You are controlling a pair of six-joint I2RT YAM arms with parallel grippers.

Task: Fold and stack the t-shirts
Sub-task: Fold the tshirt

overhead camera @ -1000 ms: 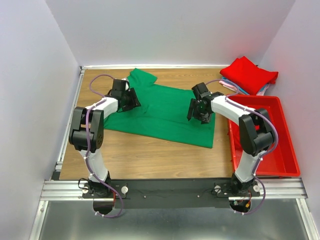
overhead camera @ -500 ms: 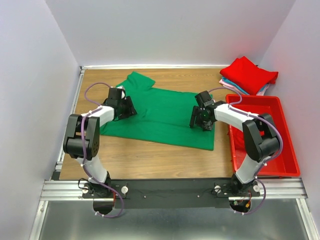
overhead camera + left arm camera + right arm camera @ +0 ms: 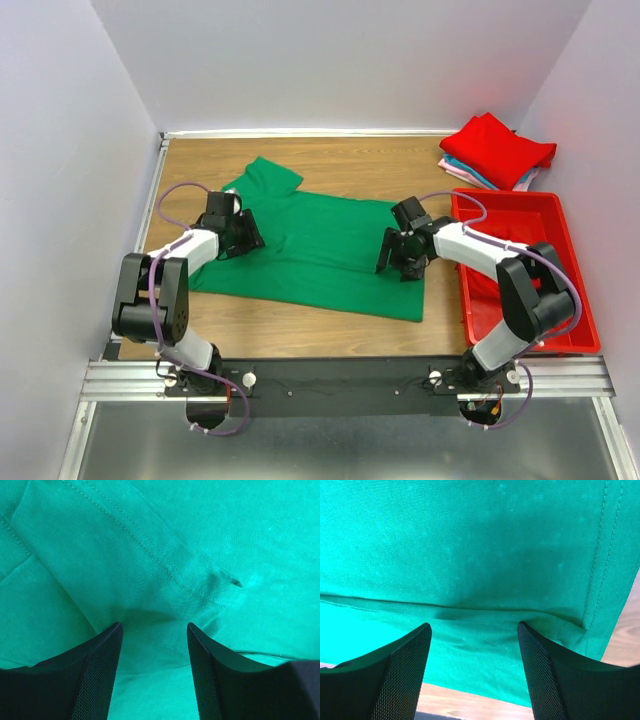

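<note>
**Inspector:** Where is the green shirt [image 3: 320, 245]?

**Assistant:** It is spread flat on the table [image 3: 300, 320], with its hem just beside the red bin [image 3: 520, 208]. It is partly folded.

**Inspector:** And the grippers?

**Assistant:** The right gripper [image 3: 473, 625] is on the hem end nearest the bin. Its jaws are wide, with puckered cloth between them and nothing clamped. The left gripper [image 3: 154, 626] is at the sleeve end farthest from the bin, with its jaws narrower but apart. I judge they are at opposite ends to take the cloth evenly.

**Inspector:** Any finished work?

**Assistant:** There is a folded pile [image 3: 497, 150], red on top, just behind the bin.
</note>
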